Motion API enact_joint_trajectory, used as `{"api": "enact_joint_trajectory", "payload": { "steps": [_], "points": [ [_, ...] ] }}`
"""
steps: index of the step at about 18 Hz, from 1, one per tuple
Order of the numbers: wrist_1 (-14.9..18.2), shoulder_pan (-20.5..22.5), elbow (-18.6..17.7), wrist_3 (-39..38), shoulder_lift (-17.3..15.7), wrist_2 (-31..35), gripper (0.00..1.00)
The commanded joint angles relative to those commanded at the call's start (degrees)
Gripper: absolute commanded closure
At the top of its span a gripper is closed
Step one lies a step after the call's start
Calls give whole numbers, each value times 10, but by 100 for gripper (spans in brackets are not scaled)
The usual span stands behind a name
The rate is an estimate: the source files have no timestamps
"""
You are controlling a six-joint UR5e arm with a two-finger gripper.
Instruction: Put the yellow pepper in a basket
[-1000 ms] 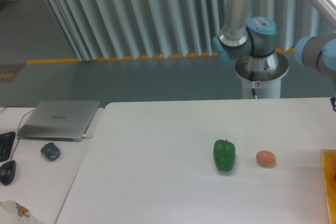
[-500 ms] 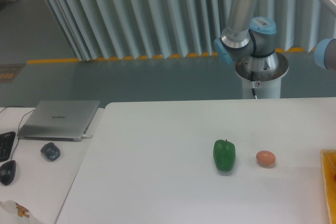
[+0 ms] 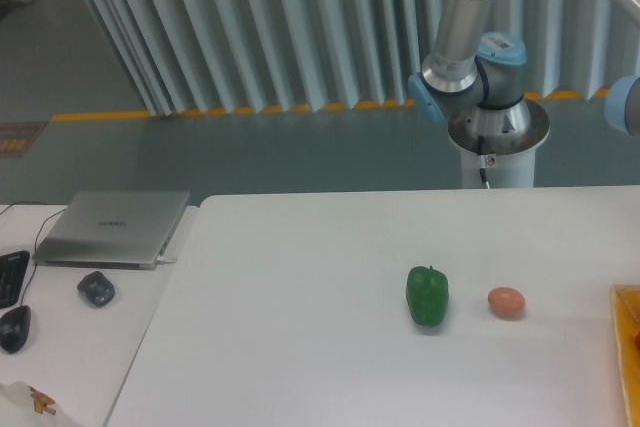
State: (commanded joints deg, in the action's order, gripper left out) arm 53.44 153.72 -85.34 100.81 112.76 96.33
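Observation:
The yellow pepper is out of view. The basket [image 3: 627, 347] shows only as a narrow yellow-orange sliver with a straight rim at the right edge of the table. The gripper is out of view past the right edge of the frame. Only the arm's base [image 3: 497, 137] and its grey and blue links [image 3: 458, 37] show at the back right.
A green bell pepper [image 3: 427, 296] stands on the white table [image 3: 300, 347], with a small orange-pink egg-shaped thing [image 3: 506, 302] to its right. On the side desk at the left are a closed laptop [image 3: 113, 227], two mice [image 3: 96, 288] and a keyboard corner [image 3: 10, 277].
The arm's far blue joint at the right edge has moved further right, almost out of frame. The dark tip seen at the right edge a second ago is gone. Objects on the table have not moved.

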Motion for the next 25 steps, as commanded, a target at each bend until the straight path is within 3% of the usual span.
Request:
{"api": "enact_joint_trajectory", "payload": {
  "steps": [4,12,14,19,21,25],
  "points": [
    [0,-2,-6,-13,-2,-6,0],
    [14,-25,-12,-13,-11,-91,0],
    [34,-32,-20,-13,-19,-91,0],
    [132,-76,-19,-12,-41,-85,0],
    [162,-95,-20,-12,-49,-47,0],
    [177,-117,-25,-30,-52,-9,0]
  ]
}}
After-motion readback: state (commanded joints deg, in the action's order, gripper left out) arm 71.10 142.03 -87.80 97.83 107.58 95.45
